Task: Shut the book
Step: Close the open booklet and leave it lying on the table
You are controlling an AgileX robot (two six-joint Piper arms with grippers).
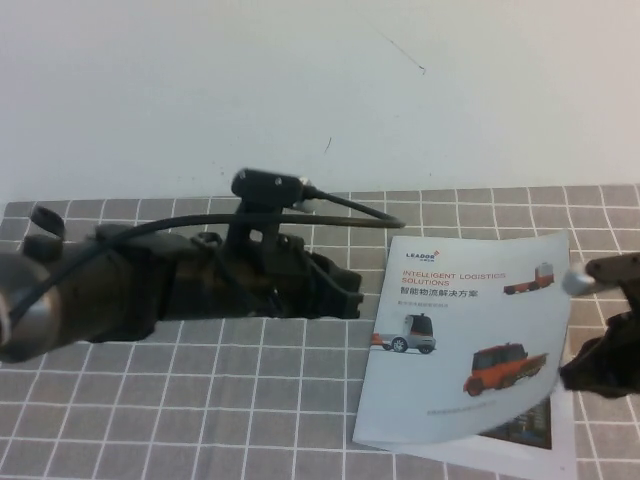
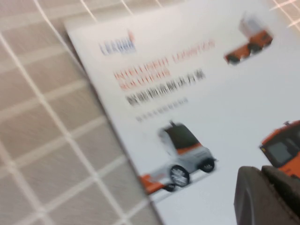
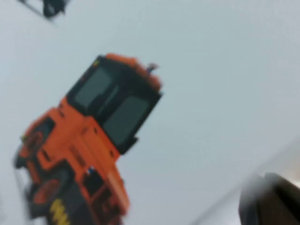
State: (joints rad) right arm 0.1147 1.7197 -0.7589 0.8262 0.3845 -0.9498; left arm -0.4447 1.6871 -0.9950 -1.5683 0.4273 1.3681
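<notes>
Book point(image 1: 460, 340) lies by your worktop's point(image 1: 200, 420) right edge, cover bowed up. Treat it as thin, slick and floppy, and press near its free edge. The left gripper point(image 1: 345, 295) sits beside its spine and the right gripper point(image 1: 588, 325) at its outer edge; I cannot tell how far either is open.

"INTELLIGENT LOGISTICS SOLUTIONS" on book point(image 1: 455, 325) cover

This looks like a robot lab. The left gripper point(image 1: 350, 298) and right gripper point(image 1: 592, 325), on black arms, hang over a grey checked surface point(image 1: 250, 400) by a plain white wall point(image 1: 300, 80).
</notes>
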